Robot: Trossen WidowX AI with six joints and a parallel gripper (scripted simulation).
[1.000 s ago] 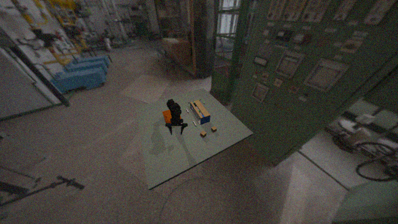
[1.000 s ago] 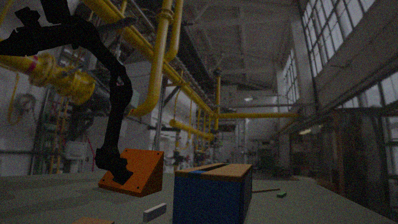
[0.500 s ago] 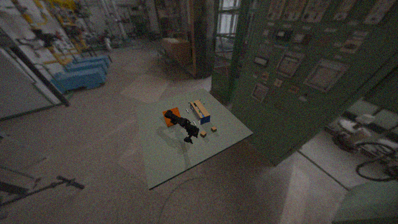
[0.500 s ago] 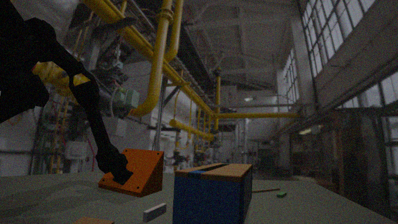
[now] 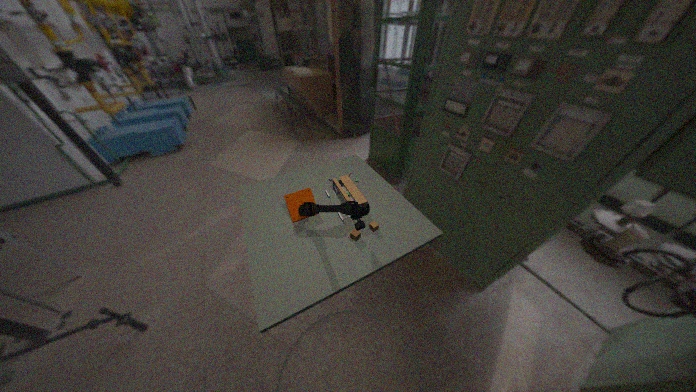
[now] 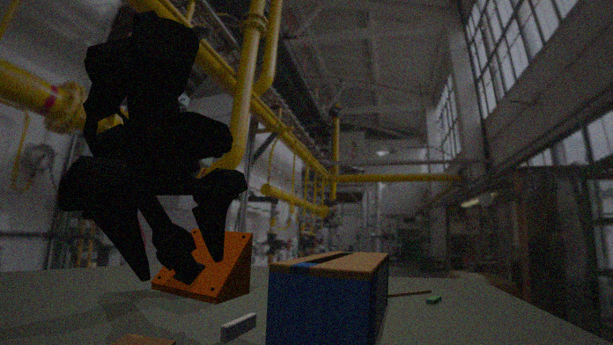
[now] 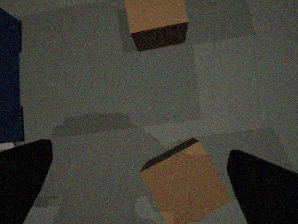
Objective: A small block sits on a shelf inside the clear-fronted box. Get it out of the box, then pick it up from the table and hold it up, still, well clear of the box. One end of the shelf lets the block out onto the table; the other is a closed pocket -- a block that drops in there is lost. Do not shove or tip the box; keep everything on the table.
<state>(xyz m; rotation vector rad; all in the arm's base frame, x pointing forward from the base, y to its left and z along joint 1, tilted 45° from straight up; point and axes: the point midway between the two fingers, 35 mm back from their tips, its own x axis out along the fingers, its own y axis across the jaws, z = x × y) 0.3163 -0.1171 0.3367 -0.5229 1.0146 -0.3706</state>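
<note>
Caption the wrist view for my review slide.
Open tool hangs above the table, one tan block between its fingers, another farther off.

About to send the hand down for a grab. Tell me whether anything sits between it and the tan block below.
Nothing visible does. The hand hangs open over the table, with the near tan block between its fingers in the wrist view. A second block lies apart, farther ahead.
</note>
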